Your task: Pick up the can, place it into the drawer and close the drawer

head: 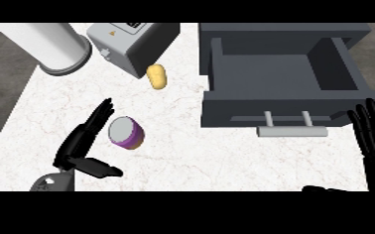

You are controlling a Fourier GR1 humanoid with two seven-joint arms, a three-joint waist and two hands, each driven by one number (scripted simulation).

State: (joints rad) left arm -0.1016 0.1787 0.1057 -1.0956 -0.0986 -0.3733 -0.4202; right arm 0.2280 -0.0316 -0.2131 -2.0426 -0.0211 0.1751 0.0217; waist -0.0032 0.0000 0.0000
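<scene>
A purple can (126, 133) with a pale grey top stands on the white marbled counter (183, 148), left of centre. My left hand (85, 141) is open just left of it, fingers straight and reaching up along its side, thumb stretched out below it. The dark grey drawer (285, 114) is pulled open at the right, its inside bare, with a light grey handle (291, 131) on its front. At the right edge, beside the drawer front, my right hand (364, 131) rests open with fingers pointing up.
A yellow potato-like item (156, 76) lies on the counter above the can. A grey toaster-like box (132, 42) stands at the back, with a large white cylinder (55, 47) at the back left. The counter's left edge runs near my left forearm.
</scene>
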